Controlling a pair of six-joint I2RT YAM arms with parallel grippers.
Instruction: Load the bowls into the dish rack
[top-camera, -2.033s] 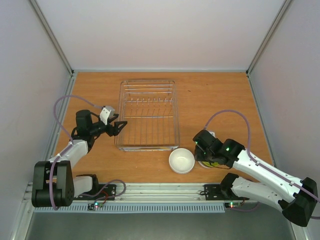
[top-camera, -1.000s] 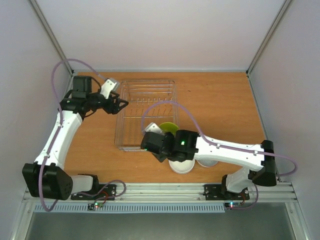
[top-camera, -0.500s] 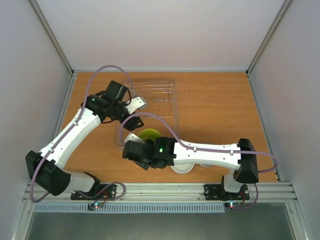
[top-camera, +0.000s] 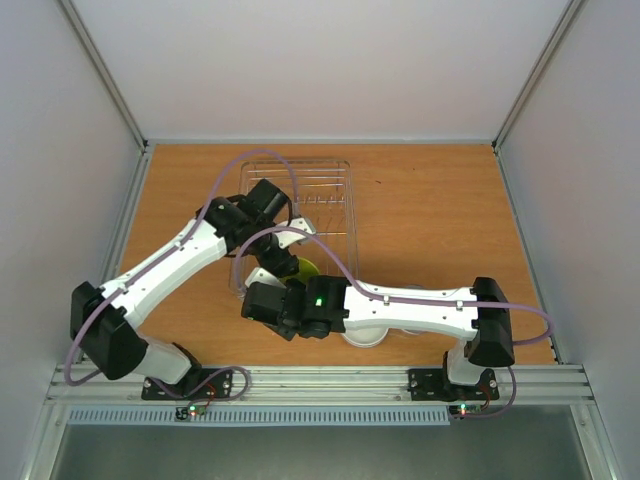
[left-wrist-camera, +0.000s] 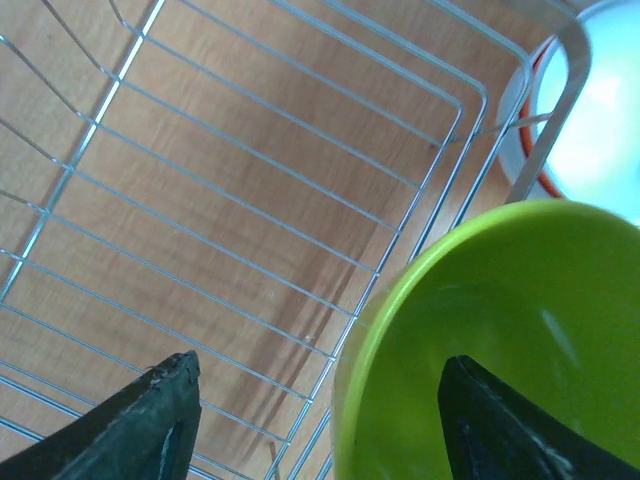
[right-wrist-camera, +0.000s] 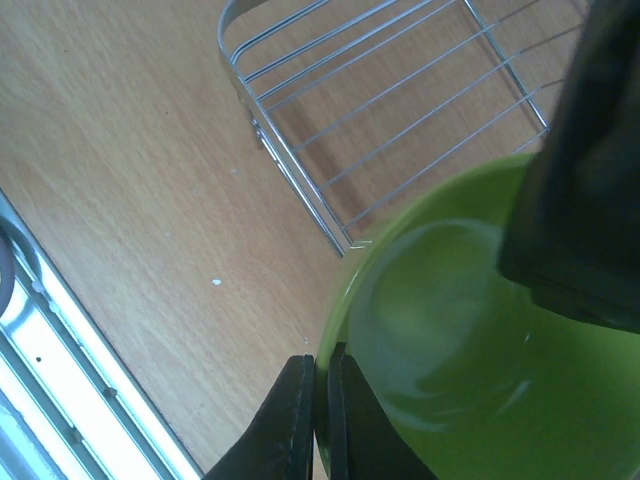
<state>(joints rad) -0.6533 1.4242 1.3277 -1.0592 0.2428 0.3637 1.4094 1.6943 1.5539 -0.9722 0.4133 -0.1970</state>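
Bowl (right-wrist-camera: 450, 350), lime green, rim pinched in right tool (right-wrist-camera: 320, 367), left tool (left-wrist-camera: 318, 365) wide astride it, over dish rack (top-camera: 322, 186)

lime green bowl (right-wrist-camera: 470, 340): plain, glossy. dish rack (left-wrist-camera: 250, 190): silver wire, parallel-rod pattern. table (top-camera: 430, 220): orange-brown wood grain. white bowl (left-wrist-camera: 605, 110), orange sliver at its edge. arms (top-camera: 410, 305) white, black joints; cables (top-camera: 250, 163) purple.

left arm (top-camera: 170, 265) stretched forward-right, wrist tipped down | left gripper (left-wrist-camera: 320, 430) fingers spread wide | right arm (top-camera: 420, 308) reaching across leftward | right gripper (right-wrist-camera: 320, 375) fingers pinching green bowl (right-wrist-camera: 430, 330) rim
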